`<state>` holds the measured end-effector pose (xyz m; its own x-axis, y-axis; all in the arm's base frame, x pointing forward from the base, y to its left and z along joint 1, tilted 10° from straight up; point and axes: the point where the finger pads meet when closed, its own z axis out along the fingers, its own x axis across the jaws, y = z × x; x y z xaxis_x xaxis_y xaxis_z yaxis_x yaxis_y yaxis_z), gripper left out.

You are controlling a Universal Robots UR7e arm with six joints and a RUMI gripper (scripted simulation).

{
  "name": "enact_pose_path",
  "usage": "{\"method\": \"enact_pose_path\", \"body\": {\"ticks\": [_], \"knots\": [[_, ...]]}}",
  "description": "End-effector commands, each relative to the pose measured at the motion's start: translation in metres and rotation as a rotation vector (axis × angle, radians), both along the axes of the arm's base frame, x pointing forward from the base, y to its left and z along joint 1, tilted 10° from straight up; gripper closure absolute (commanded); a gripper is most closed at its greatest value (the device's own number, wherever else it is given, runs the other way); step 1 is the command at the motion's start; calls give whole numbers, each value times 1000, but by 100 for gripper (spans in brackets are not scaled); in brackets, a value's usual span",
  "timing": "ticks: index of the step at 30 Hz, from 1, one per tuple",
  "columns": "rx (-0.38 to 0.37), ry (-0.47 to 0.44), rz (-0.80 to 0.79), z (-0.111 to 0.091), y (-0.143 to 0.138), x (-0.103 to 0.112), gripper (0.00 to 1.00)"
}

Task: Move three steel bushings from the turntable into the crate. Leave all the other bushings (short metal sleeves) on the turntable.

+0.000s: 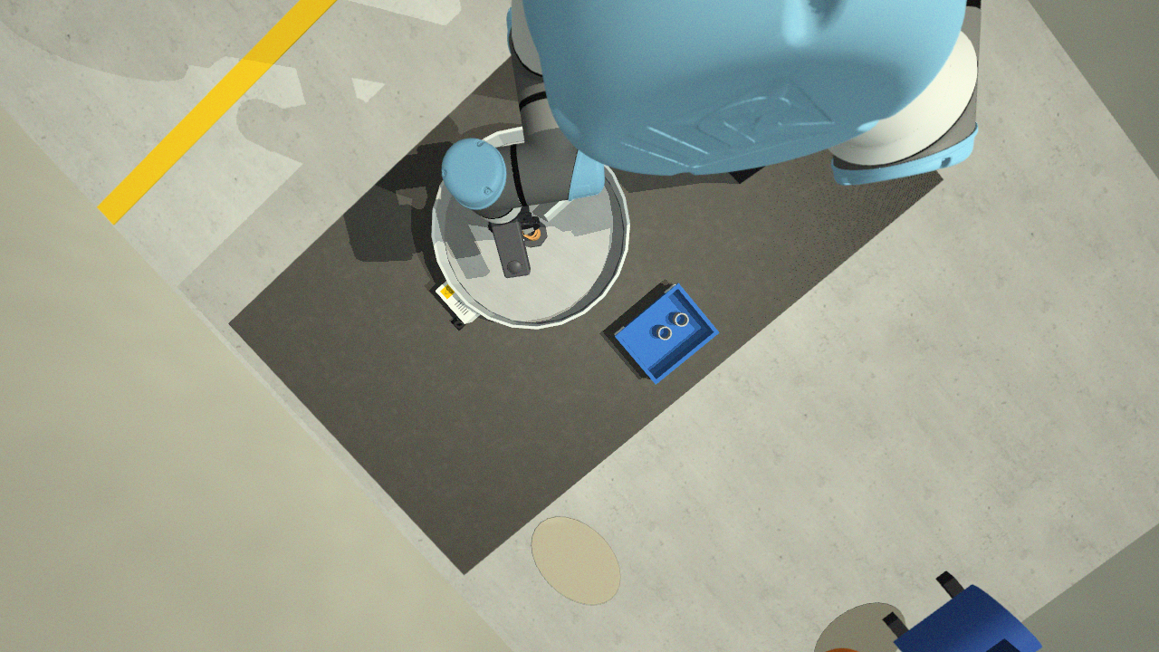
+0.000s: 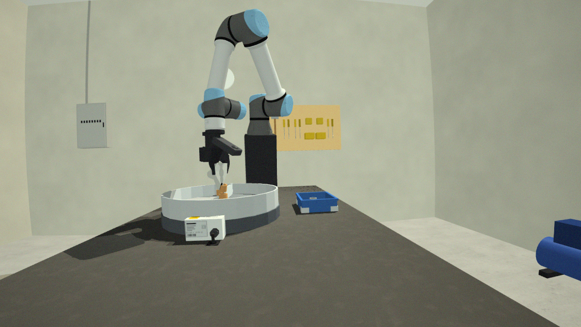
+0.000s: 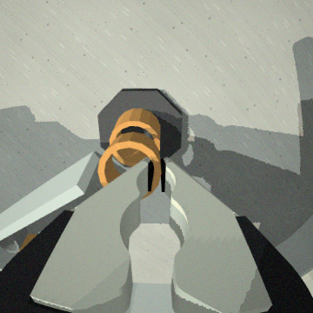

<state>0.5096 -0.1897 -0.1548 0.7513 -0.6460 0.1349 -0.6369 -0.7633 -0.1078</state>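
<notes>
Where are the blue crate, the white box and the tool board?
Blue crate point(image 1: 687, 357) point(image 2: 318, 206): top view, rim; exterior view, outer wall.
White box point(image 1: 461, 305) point(image 2: 205, 228): top view, upper face; exterior view, labelled side.
Tool board point(image 2: 312, 145): exterior view, bare lower part.

A single robot arm point(image 1: 729, 97) point(image 2: 266, 69) in white, dark gray and light blue rises from its base, bends sharply at a high elbow and comes down to a wrist point(image 1: 539, 174) point(image 2: 213, 109). Below the wrist, the black-and-pale jaws point downward, drawn nearly together and gripping a thin edge between their narrow black pads point(image 3: 149, 177). A dark bar point(image 1: 510, 247) point(image 2: 227, 145) juts out beside them, angled slightly downward.
</notes>
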Motion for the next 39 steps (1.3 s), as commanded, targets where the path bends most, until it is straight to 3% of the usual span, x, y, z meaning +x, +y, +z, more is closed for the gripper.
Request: {"method": "enact_pose_path", "body": {"ticks": [1, 39], "knots": [[-1, -1, 0, 1, 0, 0, 100], [-1, -1, 0, -5, 0, 2, 100]]}}
